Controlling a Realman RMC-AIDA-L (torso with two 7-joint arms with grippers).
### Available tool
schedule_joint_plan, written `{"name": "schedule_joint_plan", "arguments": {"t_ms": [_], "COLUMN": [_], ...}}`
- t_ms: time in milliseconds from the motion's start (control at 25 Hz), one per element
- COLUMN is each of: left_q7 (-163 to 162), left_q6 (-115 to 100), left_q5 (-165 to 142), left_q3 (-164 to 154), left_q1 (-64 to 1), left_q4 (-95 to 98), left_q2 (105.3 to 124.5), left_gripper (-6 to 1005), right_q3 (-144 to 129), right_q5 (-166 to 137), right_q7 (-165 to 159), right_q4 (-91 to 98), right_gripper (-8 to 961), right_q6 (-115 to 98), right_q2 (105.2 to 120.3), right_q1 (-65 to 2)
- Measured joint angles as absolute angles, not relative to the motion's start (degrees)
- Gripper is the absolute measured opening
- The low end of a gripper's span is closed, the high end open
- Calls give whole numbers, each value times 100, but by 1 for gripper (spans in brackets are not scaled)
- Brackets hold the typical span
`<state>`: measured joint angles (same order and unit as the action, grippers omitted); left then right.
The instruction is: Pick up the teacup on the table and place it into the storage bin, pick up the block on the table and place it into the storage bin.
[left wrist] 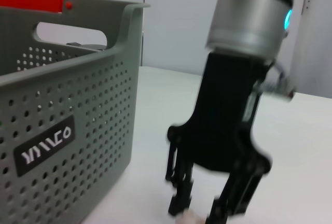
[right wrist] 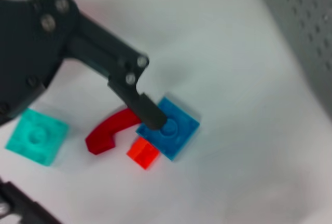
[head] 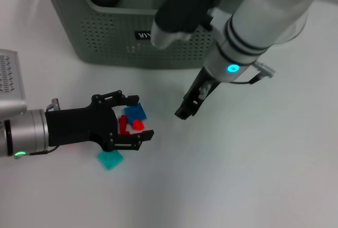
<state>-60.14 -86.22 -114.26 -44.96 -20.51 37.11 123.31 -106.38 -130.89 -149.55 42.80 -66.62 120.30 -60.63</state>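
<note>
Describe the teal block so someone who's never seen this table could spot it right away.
Start at the grey-green storage bin at the back of the white table, then come forward to the left gripper, open around a cluster of small blocks. The teal block lies flat just outside those fingers, apart from the blue block and the red pieces.

The table is white, smooth and flat, and it fills most of the head view. It looks a little shiny. Soft grey shadows lie on it here and there. In the left wrist view, a pale wall stands behind the far edge of the table. The wall is plain and light grey. The light is bright and even over everything.
</note>
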Motion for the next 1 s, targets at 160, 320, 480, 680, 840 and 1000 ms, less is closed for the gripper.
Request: {"name": "schedule_joint_plan", "arguments": {"t_ms": [160,320,480,680,840,1000], "left_q7": [-6012,-6011,-6010,-6008,-6007,-6007], "left_q6": [-8638,-8651,-8733,-8786,-8795,-8798], "left_q5": [-11426,-11426,-11426,-11426,-11423,-11404], "left_q3": [-4386,-4364,-4303,-4296,-4297,-4298], "left_q1": [-2022,-1966,-1949,-1992,-2003,-2011], "left_q4": [3721,3744,3753,3753,3753,3752], "left_q2": [12320,12315,12307,12298,12300,12302], "left_gripper": [888,887,887,887,888,888], "right_q3": [-9555,-8195,-6832,-5255,-5258,-5563], "right_q5": [-13610,-14262,-14179,-14063,-14386,-14760], "right_q7": [-15013,-15038,-15089,-15068,-15018,-14852], "right_q4": [5356,6760,7984,8610,8181,7041], "right_gripper": [426,436,446,459,469,479], "right_q6": [-7833,-9098,-10189,-10425,-9628,-8720], "right_q2": [11960,12002,11972,11844,11708,11606], "right_q1": [-5764,-5602,-5868,-6486,-6576,-6613]}}
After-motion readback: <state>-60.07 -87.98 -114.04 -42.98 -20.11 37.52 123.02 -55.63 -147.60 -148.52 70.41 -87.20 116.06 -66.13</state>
